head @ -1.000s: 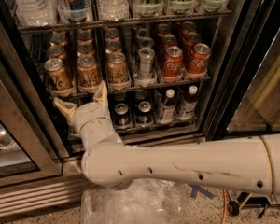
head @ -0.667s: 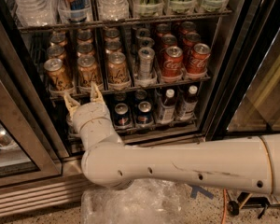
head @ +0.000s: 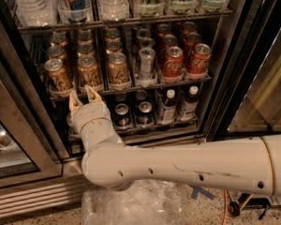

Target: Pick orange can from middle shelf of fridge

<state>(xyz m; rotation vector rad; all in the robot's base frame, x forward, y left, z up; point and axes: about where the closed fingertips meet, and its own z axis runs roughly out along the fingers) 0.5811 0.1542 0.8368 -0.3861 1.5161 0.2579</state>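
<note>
The fridge [head: 243,74] stands open with wire shelves. The middle shelf [head: 131,89] holds several orange cans in three rows at the left; the front ones are at the far left [head: 57,76], left of middle [head: 88,72] and middle [head: 118,70]. A slim silver can [head: 146,63] and red Coca-Cola cans [head: 173,62] stand to their right. My gripper [head: 84,95] is open, its two fingertips pointing up just below the shelf's front rail, under the second front orange can. It holds nothing.
The upper shelf [head: 126,20] carries water bottles and green-labelled cups. The lower shelf holds blue cans [head: 122,115] and dark bottles [head: 167,106]. A glass door [head: 9,139] stands at the left. Crumpled clear plastic [head: 136,203] lies on the floor under my arm.
My gripper has partly closed, staying at the front of the middle shelf under the second orange can row. The cans have not moved.
</note>
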